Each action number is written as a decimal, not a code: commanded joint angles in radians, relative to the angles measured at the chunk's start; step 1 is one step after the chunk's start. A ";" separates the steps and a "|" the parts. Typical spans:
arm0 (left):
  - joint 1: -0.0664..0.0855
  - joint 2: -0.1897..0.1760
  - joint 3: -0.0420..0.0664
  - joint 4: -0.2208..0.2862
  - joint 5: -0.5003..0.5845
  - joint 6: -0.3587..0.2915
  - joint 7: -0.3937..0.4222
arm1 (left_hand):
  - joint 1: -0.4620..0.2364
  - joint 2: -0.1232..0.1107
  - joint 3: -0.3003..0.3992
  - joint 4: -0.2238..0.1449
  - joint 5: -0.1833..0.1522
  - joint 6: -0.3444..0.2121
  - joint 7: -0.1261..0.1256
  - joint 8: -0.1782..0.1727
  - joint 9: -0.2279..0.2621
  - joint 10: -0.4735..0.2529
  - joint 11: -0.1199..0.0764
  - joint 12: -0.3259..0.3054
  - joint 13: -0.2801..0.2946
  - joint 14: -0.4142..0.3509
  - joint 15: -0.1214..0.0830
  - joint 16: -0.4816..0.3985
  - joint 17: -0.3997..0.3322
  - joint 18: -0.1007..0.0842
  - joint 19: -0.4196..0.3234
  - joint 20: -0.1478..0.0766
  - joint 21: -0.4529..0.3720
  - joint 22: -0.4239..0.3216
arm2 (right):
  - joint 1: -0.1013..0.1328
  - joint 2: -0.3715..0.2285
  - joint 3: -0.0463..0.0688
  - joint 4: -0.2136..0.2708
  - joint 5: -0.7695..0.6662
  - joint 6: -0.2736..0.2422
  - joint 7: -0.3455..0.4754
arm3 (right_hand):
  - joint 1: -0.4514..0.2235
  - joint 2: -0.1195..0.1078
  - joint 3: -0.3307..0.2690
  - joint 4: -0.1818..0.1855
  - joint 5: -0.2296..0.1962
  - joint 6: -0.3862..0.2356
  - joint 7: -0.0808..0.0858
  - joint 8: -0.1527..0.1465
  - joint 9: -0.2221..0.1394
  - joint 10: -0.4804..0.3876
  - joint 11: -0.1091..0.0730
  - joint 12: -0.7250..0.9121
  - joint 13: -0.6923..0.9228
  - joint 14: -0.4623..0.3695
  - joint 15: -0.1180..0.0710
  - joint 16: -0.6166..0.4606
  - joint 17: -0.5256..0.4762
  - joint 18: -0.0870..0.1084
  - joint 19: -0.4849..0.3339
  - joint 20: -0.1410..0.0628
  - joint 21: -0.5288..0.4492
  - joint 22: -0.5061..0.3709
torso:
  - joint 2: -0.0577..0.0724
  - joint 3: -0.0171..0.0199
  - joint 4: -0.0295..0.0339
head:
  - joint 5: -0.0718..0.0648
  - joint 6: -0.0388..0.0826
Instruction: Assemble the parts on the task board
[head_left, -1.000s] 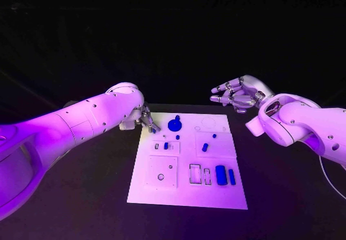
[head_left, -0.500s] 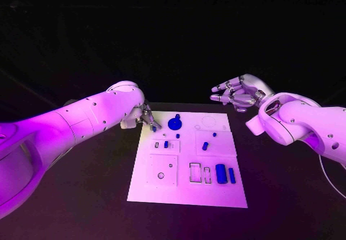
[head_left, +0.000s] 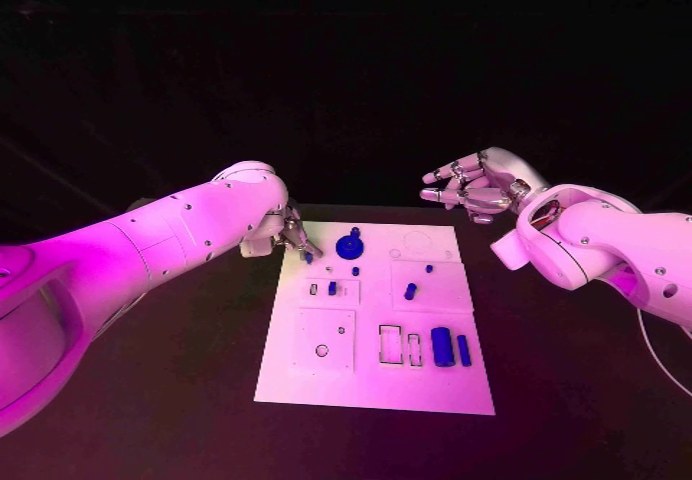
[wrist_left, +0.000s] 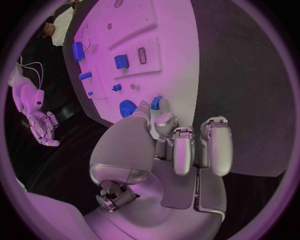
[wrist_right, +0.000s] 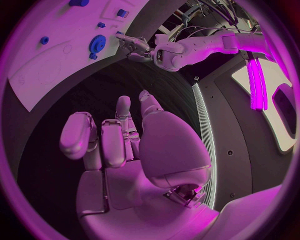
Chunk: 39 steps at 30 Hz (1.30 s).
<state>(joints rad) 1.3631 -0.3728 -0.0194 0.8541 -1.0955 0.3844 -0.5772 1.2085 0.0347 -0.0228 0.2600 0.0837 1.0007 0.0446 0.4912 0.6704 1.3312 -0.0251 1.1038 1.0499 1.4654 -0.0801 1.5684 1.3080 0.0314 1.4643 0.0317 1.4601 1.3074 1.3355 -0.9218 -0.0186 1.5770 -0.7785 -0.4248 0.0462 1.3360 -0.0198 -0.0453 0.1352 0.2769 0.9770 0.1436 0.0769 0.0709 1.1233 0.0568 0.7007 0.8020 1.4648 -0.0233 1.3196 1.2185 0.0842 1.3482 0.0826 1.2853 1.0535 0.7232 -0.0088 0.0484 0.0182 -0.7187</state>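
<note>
Head view
Board: the white task board (head_left: 378, 330) is laid flat in the middle of the black table (head_left: 577, 360), its long side running from 6 to 12 o'clock.
Parts on the board: a round blue gear (head_left: 349, 247) is seen near the board's far edge at 12 o'clock; two long blue blocks (head_left: 443, 347) are set side by side toward 4 o'clock; smaller blue pieces are scattered across the middle.
Left hand: the left hand (head_left: 289, 240) is placed at the board's far corner at 10 o'clock, mostly hidden behind its own arm; a small blue piece (head_left: 307, 257) is seen at its fingertips.
Right hand: the right hand (head_left: 473, 188) is raised beyond the board at 1 o'clock, well apart from it, fingers loosely curled and apart, nothing held.

Left wrist view
Left hand: the left hand (wrist_left: 169, 150) is shown over the board's corner; a small blue piece (wrist_left: 156, 103) is touched by the thumb and a fingertip, while the other fingers are bent beside it. Whether it is truly pinched cannot be told.
Gear: the blue gear (wrist_left: 128, 108) is seen just beside the thumb tip.

Right wrist view
Right hand: the right hand (wrist_right: 125, 140) is shown off the board, fingers spread and half bent, with nothing in them.
Board: the board (wrist_right: 56, 55) and gear (wrist_right: 97, 43) are seen beyond the fingertips, with the left hand (wrist_right: 131, 46) at the board's edge.
</note>
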 joint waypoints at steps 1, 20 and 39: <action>0.000 0.001 0.000 0.000 0.016 -0.002 0.004 | 0.062 0.026 0.033 -0.034 0.007 -0.008 -0.013 0.005 0.007 0.001 -0.011 0.003 0.000 0.105 -0.012 0.002 0.263 0.006 0.038 -0.010 0.001 0.129 | -0.001 0.001 0.000 0.000 -0.003 0.012 0.006 | 0.009 -0.001 -0.006 0.001 0.004 -0.004 0.001 -0.001 -0.001 -0.005 -0.001 -0.003 -0.001 0.026 0.001 -0.005 -0.001 0.018 -0.005 -0.001 -0.004 -0.001 | 0.000 -0.0004 0.0001 | 0.000 -0.001; 0.000 -0.054 -0.001 0.062 0.129 -0.073 0.045 | 0.050 -0.082 0.595 -0.176 0.004 -0.059 -0.005 0.044 0.072 -0.008 -0.006 -0.020 -0.027 0.105 -0.007 0.002 0.263 0.007 0.035 -0.010 -0.010 0.129 | -0.001 0.001 -0.001 -0.005 -0.003 0.023 0.001 | 0.016 0.002 -0.006 -0.002 0.005 -0.003 0.001 0.001 0.000 -0.005 -0.002 -0.002 -0.002 0.026 0.001 -0.007 -0.002 0.018 -0.005 -0.001 -0.005 -0.002 | -0.001 0.0000 0.0005 | 0.008 -0.004; -0.049 -0.251 -0.010 0.364 0.041 -0.246 0.167 | 0.021 -0.126 0.674 -0.212 0.011 -0.040 -0.010 0.047 0.076 0.016 -0.010 0.001 -0.007 0.105 -0.009 0.002 0.263 0.004 0.042 -0.013 0.001 0.143 | -0.002 -0.012 -0.004 -0.003 -0.003 0.027 -0.001 | 0.016 0.002 -0.007 -0.002 0.004 -0.002 0.000 0.001 0.000 -0.005 -0.002 -0.002 -0.002 0.026 0.000 -0.007 -0.002 0.018 -0.005 -0.001 -0.006 -0.002 | -0.001 -0.0009 0.0036 | 0.010 -0.006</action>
<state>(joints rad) 1.3158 -0.6218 -0.0297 1.2063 -1.0045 0.2016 -0.4696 1.2305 -0.0825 0.5057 0.1870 0.0886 0.9510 0.0412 0.5337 0.7478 1.3419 -0.0356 1.1002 1.0428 1.4658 -0.0913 1.5684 1.3076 0.0314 1.4651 0.0178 1.4559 1.3073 1.3345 -0.9337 -0.0223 1.5726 -0.7784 -0.4126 0.0437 1.3442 -0.0202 -0.0453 0.1352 0.2769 0.9770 0.1435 0.0769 0.0709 1.1234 0.0568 0.7006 0.8010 1.4648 -0.0232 1.3157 1.2172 0.0842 1.3482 0.0826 1.2853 1.0527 0.7213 -0.0097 0.0519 0.0259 -0.7242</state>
